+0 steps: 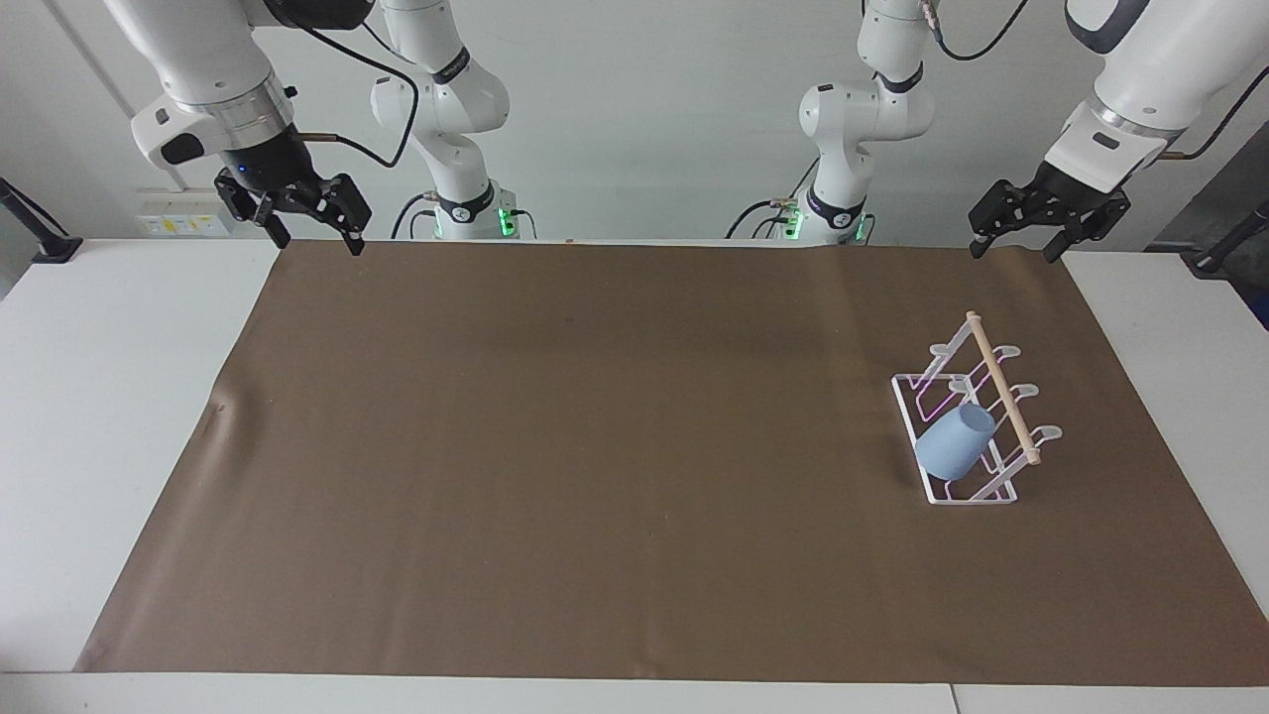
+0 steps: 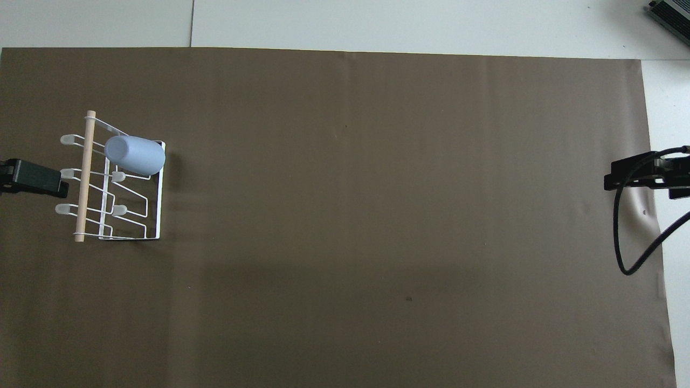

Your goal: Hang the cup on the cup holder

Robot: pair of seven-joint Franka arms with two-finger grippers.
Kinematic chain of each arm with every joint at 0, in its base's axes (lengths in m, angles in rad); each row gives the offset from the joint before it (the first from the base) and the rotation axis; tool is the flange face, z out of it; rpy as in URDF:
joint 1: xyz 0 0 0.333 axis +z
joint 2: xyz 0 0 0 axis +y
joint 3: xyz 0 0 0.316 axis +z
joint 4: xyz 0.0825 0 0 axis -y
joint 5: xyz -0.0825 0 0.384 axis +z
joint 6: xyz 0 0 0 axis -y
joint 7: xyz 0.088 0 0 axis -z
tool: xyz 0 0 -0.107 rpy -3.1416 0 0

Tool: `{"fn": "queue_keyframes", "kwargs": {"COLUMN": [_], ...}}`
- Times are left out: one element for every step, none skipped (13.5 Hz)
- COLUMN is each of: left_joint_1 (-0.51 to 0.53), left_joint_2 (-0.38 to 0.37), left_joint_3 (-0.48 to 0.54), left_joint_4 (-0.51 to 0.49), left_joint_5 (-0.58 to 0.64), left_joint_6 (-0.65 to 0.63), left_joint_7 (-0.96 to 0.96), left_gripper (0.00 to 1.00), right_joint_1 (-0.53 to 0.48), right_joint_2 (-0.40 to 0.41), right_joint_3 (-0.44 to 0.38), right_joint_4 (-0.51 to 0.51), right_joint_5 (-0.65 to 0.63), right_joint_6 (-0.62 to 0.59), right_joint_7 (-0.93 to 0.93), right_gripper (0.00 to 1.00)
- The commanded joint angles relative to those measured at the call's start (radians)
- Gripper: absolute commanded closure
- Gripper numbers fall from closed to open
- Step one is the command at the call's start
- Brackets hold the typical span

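Light-blue tapered cup (image 1: 955, 442) hangs tilted on white wire cup holder (image 1: 999, 490).

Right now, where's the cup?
The cup hangs tilted on a prong of the cup holder, at the left arm's end of the brown mat, on the rack's end farthest from the robots.
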Motion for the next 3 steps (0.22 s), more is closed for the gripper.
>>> {"fn": "queue_keyframes", "kwargs": {"left_joint_1": [-0.017,-0.015,-0.015], "left_joint_2": [-0.008,-0.008,-0.010], "left_joint_3": [0.014,0.009,0.009], "left_joint_4": [-0.005,-0.007,-0.007], "left_joint_5": [-0.007,-0.007,-0.007], "left_joint_6": [-0.021,-0.029,-0.031], "left_joint_7": [0.009,0.009,0.008], "left_gripper": [0.00,0.00,0.00], "right_joint_1": [-0.003,-0.003,-0.003], "right_joint_2": [-0.008,-0.008,-0.009], "right_joint_3": [0.008,0.010,0.010], "right_joint_4": [-0.006,-0.006,-0.008], "right_joint_5": [-0.025,-0.025,-0.025], "right_joint_6": [0.012,0.010,0.012], "right_joint_7": [0.014,0.014,0.016], "right_gripper": [0.00,0.00,0.00]}}
